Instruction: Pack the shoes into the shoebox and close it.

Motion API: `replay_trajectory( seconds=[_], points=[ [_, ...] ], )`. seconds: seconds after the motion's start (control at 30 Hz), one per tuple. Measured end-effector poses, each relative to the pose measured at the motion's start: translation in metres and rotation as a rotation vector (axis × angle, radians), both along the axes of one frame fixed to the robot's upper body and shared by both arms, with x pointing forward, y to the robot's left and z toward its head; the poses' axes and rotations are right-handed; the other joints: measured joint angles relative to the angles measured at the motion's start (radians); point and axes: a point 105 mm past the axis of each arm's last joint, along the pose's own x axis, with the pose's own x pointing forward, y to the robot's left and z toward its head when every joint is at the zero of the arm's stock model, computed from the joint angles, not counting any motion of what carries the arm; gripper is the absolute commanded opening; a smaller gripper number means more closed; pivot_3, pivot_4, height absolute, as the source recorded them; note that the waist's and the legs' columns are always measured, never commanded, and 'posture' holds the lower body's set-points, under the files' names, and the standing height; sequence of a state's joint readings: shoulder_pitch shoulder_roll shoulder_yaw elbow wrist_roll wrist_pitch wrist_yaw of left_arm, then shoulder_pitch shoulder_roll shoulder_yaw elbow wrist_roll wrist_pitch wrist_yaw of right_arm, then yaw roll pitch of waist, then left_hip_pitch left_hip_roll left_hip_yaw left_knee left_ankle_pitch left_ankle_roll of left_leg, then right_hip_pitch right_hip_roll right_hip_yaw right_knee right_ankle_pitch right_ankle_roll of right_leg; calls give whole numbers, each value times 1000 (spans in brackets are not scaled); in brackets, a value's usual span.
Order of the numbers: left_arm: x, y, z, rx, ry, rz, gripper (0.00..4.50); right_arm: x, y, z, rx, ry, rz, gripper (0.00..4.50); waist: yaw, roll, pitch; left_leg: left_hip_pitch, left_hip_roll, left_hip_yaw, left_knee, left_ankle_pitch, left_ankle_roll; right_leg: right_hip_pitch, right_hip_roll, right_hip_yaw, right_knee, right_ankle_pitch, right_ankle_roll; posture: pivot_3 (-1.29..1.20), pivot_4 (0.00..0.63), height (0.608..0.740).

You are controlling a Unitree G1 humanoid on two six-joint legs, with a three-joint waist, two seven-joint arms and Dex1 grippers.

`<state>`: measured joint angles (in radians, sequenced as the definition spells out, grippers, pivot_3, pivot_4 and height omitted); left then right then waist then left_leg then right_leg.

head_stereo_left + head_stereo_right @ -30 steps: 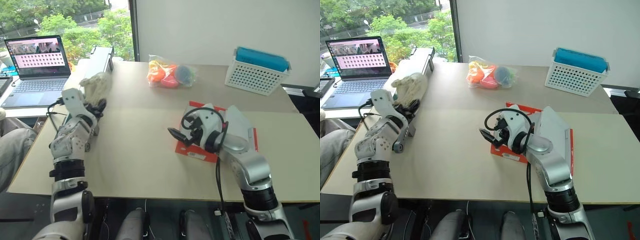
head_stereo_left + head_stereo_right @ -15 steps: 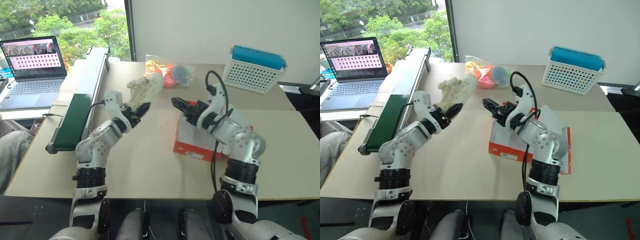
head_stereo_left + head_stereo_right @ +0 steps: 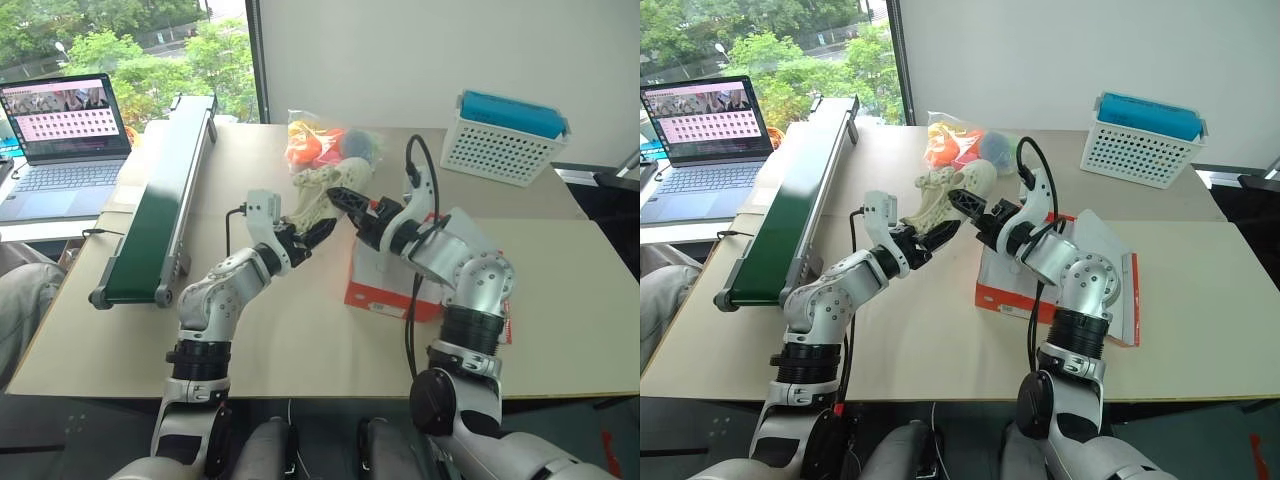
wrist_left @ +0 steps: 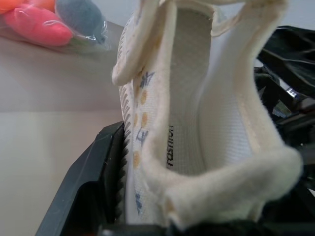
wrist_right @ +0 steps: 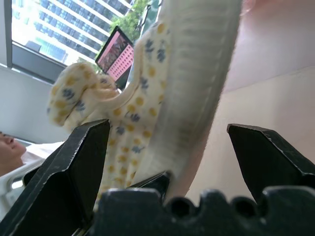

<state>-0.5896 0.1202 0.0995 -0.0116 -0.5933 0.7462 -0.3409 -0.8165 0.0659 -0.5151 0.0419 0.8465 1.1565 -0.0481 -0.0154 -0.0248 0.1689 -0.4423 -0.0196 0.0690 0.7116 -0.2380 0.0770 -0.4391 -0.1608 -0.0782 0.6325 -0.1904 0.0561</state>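
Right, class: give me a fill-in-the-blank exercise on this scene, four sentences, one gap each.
1. The left gripper holds a cream ____ above the table.
2. The right gripper is ____, its fingers either side of the shoe.
3. The shoebox is coloured ____.
4. Behind the shoe lies a clear ____ of orange, pink and blue items.

Missing words: shoe; open; red-orange; bag

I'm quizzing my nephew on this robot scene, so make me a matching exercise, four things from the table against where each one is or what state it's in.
Things:
1. shoe
2. shoebox
3. white basket
4. laptop

Places or states:
A. open, far left by the window
B. held up in the left gripper
C. far right corner of the table
D. on the table under the right arm

Pairs: 1-B, 2-D, 3-C, 4-A
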Motion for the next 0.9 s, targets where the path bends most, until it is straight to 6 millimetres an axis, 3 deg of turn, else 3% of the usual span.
replay_trajectory(
  seconds=[0.33, 0.37, 0.7, 0.8, 0.87, 0.9],
  points=[
    [-2, -2, 1, 8, 0, -14, 2676, 17, -25, 9, 53, -9, -117, 4500, 0, 0, 0, 0, 0, 0, 0, 0, 0, 0, 0, 0, 0, 0, 0, 0, 150, 699],
    [-2, -3, 0, 9, 3, -16, 2658, 17, -25, 9, 54, -10, -117, 4001, 0, 0, 0, 0, 0, 0, 0, 0, 0, 0, 0, 0, 0, 0, 0, 0, 150, 699],
    [-5, 0, -1, 37, -8, -22, 2658, 14, -8, 10, 56, -14, -93, 829, -2, 0, 0, 0, 0, 0, 0, 0, 0, 0, 0, 1, 0, 0, 0, 0, 150, 699],
    [-6, -1, -1, 80, -25, -29, 2658, 13, -6, 10, 60, -9, -94, 829, 1, 0, 0, 0, 0, 0, 0, 0, 0, 0, 0, 1, 0, 0, 0, 0, 150, 699],
    [-6, -1, -1, 132, -58, -20, 3472, 13, -6, 9, 64, -3, -96, 794, 1, 0, 0, 0, 0, 0, 0, 0, 0, 0, 0, 1, 0, 0, 0, 0, 150, 699],
    [-6, -1, -1, 142, -65, -19, 3614, 13, -6, 9, 66, -2, -97, 794, 1, 0, 0, 0, 0, 0, 0, 0, 0, 0, 0, 1, 0, 0, 0, 0, 150, 699]
  ],
)
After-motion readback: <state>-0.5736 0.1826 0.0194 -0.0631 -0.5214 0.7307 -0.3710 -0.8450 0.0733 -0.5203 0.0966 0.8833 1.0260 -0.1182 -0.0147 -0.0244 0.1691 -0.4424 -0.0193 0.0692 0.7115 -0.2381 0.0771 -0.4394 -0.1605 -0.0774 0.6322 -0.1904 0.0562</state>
